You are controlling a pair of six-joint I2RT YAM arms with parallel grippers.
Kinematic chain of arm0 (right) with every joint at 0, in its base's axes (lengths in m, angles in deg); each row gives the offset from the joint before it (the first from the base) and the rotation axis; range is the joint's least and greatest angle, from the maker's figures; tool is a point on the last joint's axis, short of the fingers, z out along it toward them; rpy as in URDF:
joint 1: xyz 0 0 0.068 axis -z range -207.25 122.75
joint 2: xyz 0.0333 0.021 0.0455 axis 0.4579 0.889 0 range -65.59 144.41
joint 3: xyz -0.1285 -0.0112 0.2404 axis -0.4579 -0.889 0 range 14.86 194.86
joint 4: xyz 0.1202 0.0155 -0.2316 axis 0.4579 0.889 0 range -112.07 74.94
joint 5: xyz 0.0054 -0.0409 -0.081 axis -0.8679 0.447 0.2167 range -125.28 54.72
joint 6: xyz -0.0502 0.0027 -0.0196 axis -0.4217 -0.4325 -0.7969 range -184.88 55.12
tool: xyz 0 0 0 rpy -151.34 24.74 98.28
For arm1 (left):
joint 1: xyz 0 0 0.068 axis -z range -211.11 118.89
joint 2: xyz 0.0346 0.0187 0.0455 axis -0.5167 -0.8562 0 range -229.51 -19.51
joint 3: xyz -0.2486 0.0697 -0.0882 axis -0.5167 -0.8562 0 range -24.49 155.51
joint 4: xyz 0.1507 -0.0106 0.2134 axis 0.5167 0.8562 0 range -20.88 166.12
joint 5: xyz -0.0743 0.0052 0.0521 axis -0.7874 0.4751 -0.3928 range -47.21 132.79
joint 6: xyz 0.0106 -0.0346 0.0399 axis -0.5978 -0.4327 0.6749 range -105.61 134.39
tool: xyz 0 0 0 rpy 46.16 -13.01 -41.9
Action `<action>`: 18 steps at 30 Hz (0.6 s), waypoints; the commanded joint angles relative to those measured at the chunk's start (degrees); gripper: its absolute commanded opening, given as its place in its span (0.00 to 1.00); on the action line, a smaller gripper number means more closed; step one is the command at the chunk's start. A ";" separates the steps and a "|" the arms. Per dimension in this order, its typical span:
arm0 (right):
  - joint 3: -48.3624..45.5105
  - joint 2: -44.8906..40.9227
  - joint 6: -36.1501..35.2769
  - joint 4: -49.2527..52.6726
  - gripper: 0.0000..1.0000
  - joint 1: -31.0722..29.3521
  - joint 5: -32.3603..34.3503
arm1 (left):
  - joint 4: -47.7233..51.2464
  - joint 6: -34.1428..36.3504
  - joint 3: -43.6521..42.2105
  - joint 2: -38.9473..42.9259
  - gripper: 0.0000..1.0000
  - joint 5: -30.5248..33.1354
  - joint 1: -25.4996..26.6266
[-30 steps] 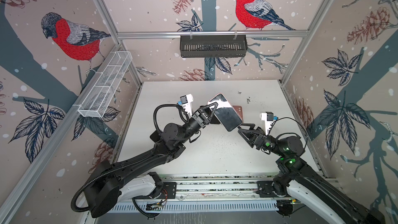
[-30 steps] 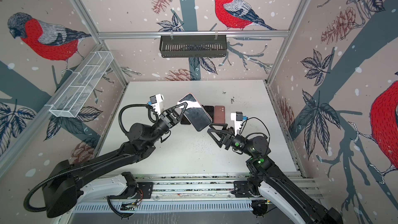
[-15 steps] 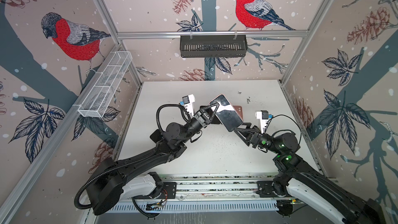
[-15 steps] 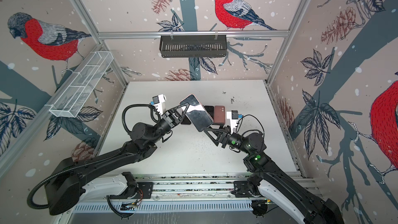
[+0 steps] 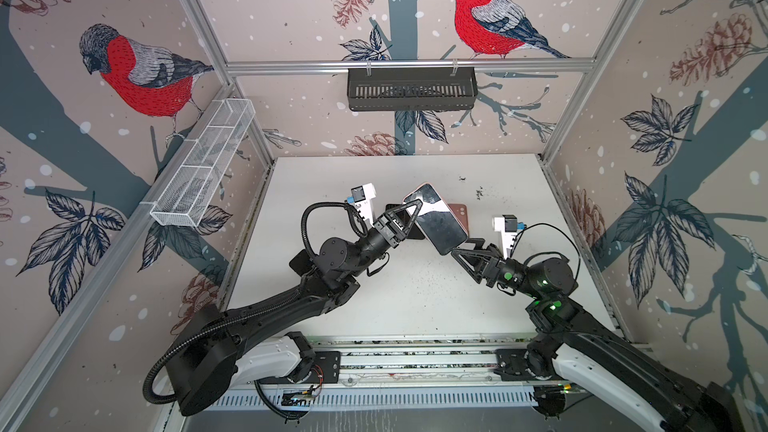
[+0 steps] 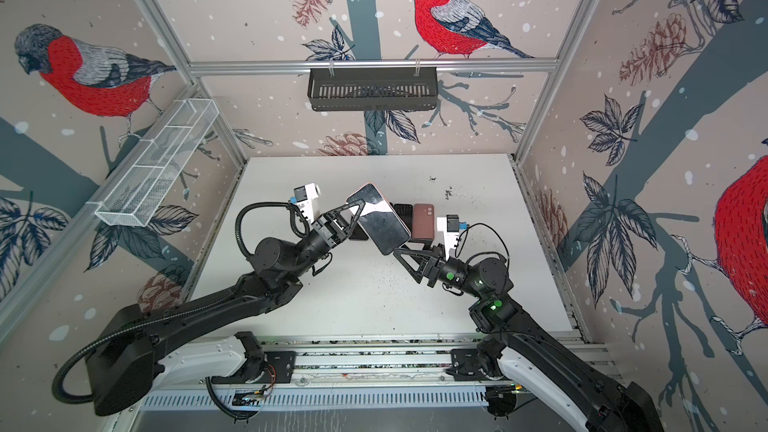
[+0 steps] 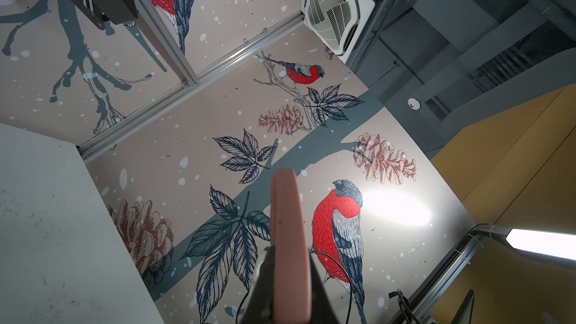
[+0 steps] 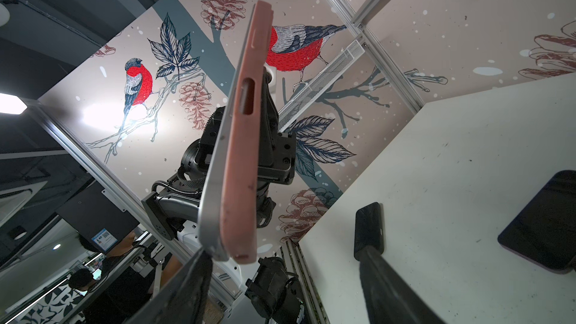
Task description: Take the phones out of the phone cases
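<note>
Where the L arm reaches up over the tabletop [image 5: 415,305]: left claw [image 5: 409,210] clamped on phone [image 5: 436,222], held tilted in air, screen up, in pink phone case [image 8: 246,138], not out yet. Opp. side: right claw [image 6: 400,252], jaws wide, one finger [image 8: 193,282] at phone's lower corner. On tabletop behind: dark handset [image 8: 542,222], brown cover [image 6: 424,222], both flat.

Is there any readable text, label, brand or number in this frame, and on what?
No text can be read.
Blue-framed sticker outside the cell, seen in the right wrist view: print too small to read.
Dark screen of the phone: no text.
Pink phone case: no brand or marking shows.
</note>
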 commanded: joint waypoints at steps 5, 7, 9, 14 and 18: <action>-0.91 0.07 -0.74 -0.91 0.75 0.48 1.22 | -6.59 -1.27 -0.03 0.45 0.00 -0.07 -0.08; -1.01 0.20 -0.70 -0.88 0.75 0.63 1.22 | -7.12 -1.41 0.12 0.18 0.00 -0.55 -0.08; -1.10 0.30 -0.69 -0.88 0.75 0.75 1.20 | -7.16 -1.52 0.09 0.08 0.00 -0.48 -0.12; -1.36 0.22 -0.48 -1.02 0.75 1.62 1.06 | -7.87 -1.76 -0.40 -0.01 0.00 -0.52 -0.06; -1.37 0.41 -0.09 -1.34 0.75 2.24 0.89 | -7.34 -1.80 -0.11 -0.26 0.00 -1.09 0.06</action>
